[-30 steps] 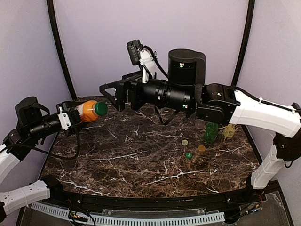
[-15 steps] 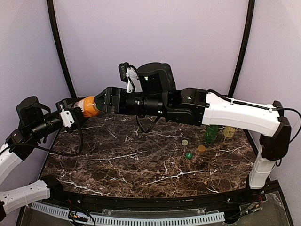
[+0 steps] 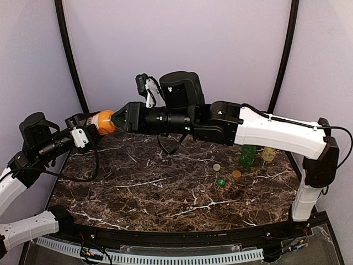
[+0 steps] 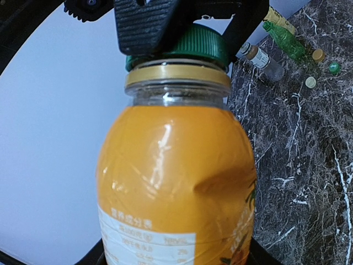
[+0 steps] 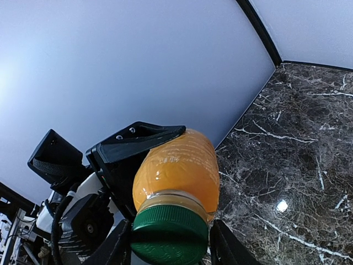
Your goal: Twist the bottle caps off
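Holds orange bottle (image 3: pixel 103 122) in left gripper (image 3: pixel 91 126) at far left over the table (image 3: pixel 165 187); pinches its green cap (image 5: pixel 170 234) with right gripper (image 3: pixel 118 117). May spin the dented, soft body, not the cap, if that hold slips.

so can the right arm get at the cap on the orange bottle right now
Looks like yes: the right gripper sits around the cap, seemingly pinching it, nothing between, while the left gripper holds the bottle up.
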